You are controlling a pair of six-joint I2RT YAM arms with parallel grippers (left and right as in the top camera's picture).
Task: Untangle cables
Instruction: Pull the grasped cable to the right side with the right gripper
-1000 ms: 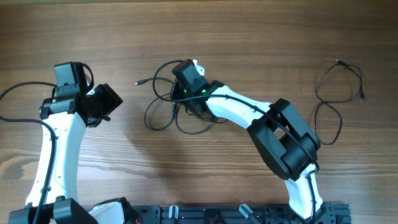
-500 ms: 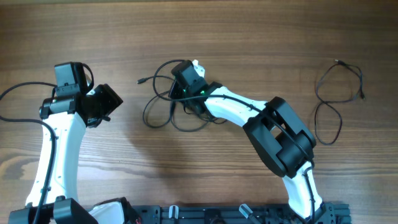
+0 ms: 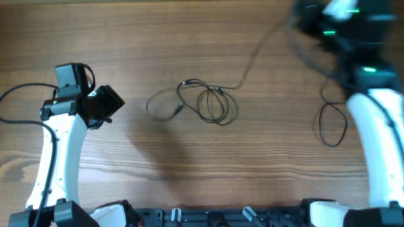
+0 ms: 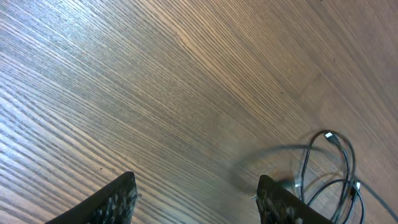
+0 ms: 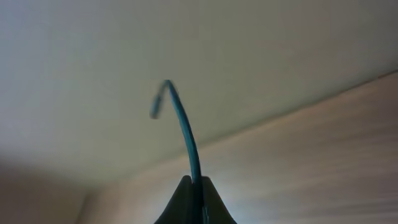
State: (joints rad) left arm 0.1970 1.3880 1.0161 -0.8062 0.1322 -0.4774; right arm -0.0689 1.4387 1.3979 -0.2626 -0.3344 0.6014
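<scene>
Because the right claw is clenched on one cable and raised high, far right of the tangle, that strand stretches (blurred overhead) up off the table, likely to draw it free of the loops. Left of the tangle, the left claw hangs released, holding nothing, perhaps ready to pin the loops.

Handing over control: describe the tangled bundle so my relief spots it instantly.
Look at the centre of the wooden table. The tangled bundle lies there: overlapping thin black coils, with one strand stretching toward the right end effector, unlike the single open loop lying far right.
</scene>
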